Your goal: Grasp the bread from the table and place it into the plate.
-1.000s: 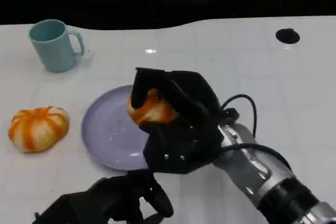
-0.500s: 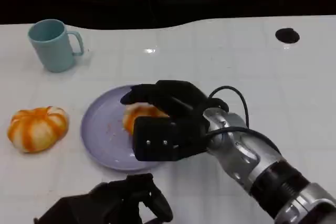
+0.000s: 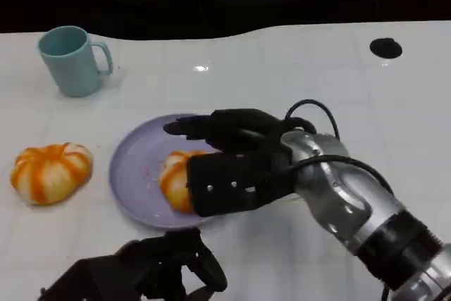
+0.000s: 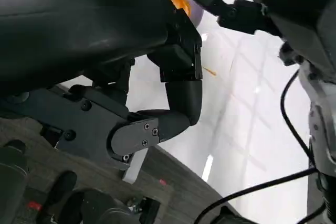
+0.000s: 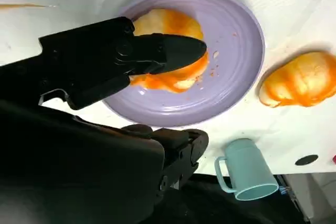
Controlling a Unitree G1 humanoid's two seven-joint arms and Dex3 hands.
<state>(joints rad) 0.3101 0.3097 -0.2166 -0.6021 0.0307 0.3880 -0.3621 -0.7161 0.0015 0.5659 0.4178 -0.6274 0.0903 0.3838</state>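
The bread roll (image 3: 174,178) lies on the purple plate (image 3: 137,167) just under my right hand (image 3: 232,167), fingers spread above it, holding nothing. It looks light, soft, easily squashed; I'd cup its sides gently. My left hand (image 3: 151,273) rests curled, empty.

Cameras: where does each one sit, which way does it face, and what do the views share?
Head view: high on the robot, looks down at the table; right hand over the plate, left hand low.
Left wrist view: behind the left hand, faces across the table.
Right wrist view: behind the right hand, looks down at the plate.
Shared by head and right wrist views: bread on the plate, second bread, mug.
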